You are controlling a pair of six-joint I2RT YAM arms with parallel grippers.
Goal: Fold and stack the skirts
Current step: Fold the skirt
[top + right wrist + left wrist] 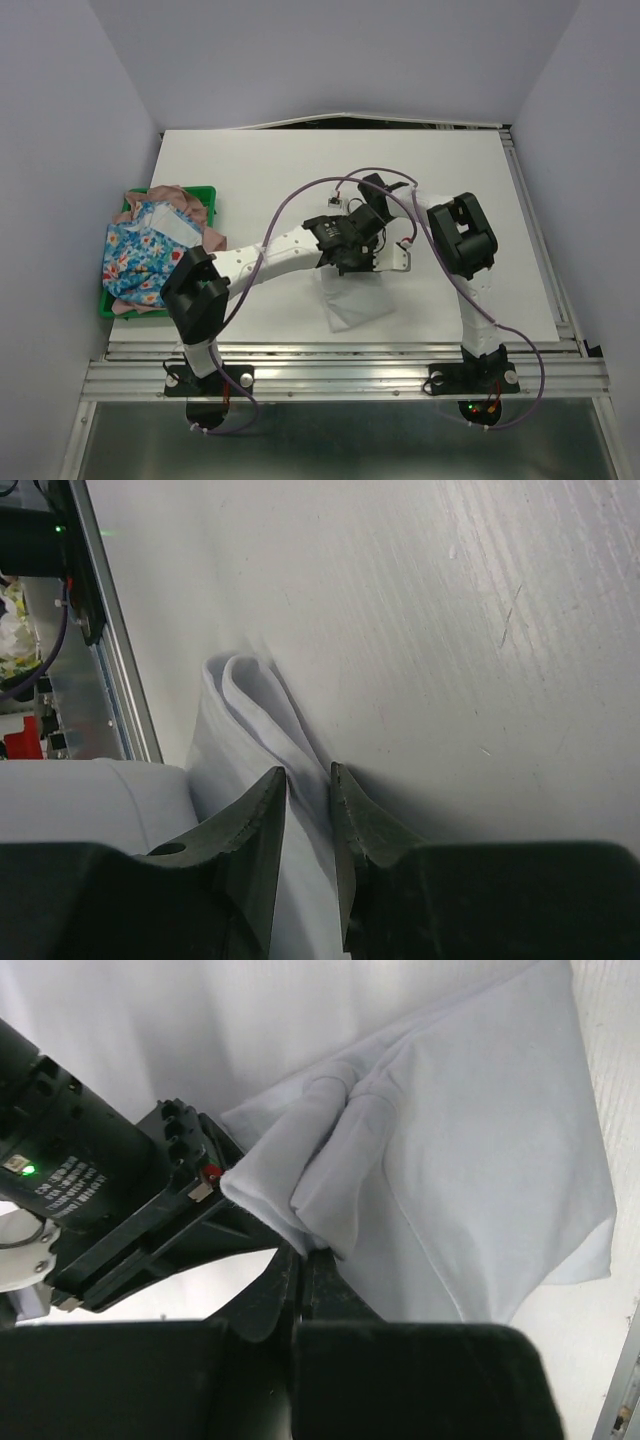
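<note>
the white skirt point(357, 302) lies near the middle of the tabletop's point(300, 165) near edge, its body spreading from the two claws back toward the arm bases. the left claw point(303, 1255) is pinched fully closed on a bunched fold of it. the right claw point(308, 780) has its jaws drawn in to a narrow slot, with a doubled fold of the same cloth caught between them. from overhead the two claws sit just beside each other over the skirt's far edge, so the held edge runs roughly left to right and the loose cloth trails to the near side; neither arm is clearly nearer. both claws are about to let go of that shared edge. the blue flowered skirt point(135, 260) and the pink skirt point(150, 192) are heaped in the green tray point(205, 190) at the left edge, not yet folded.
</note>
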